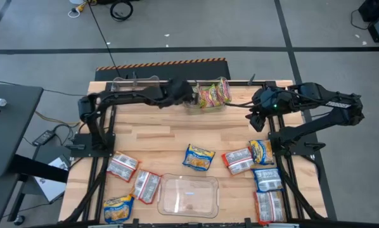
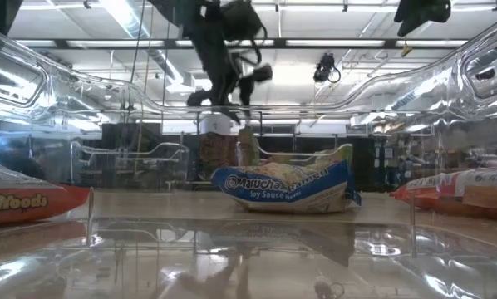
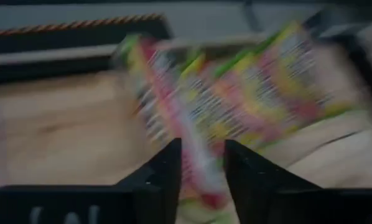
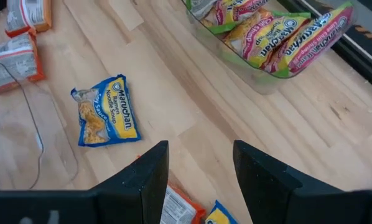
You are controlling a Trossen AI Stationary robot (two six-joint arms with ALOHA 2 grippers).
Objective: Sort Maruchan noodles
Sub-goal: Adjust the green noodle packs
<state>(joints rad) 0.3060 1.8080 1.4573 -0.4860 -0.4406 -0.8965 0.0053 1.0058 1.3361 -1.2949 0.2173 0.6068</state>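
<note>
Green/pink-yellow Maruchan packets (image 1: 213,95) stand in a clear bin (image 1: 196,106) at the table's far middle; they also show in the right wrist view (image 4: 273,37). My left gripper (image 1: 188,94) is over that bin's left end, open by a narrow gap. In the left wrist view (image 3: 200,171) its fingers stand on either side of one blurred packet's edge (image 3: 198,130). My right gripper (image 1: 256,120) hangs open and empty above the table's far right, also in its wrist view (image 4: 200,168). Blue-yellow packets (image 1: 199,157) and red/orange-silver packets (image 1: 238,160) lie flat on the wood.
An empty clear bin (image 1: 188,195) stands at the near edge and another clear bin (image 1: 135,82) at the far left. Loose packets lie near left (image 1: 123,166) and near right (image 1: 267,178). Bare wood lies between the far bin and the packets.
</note>
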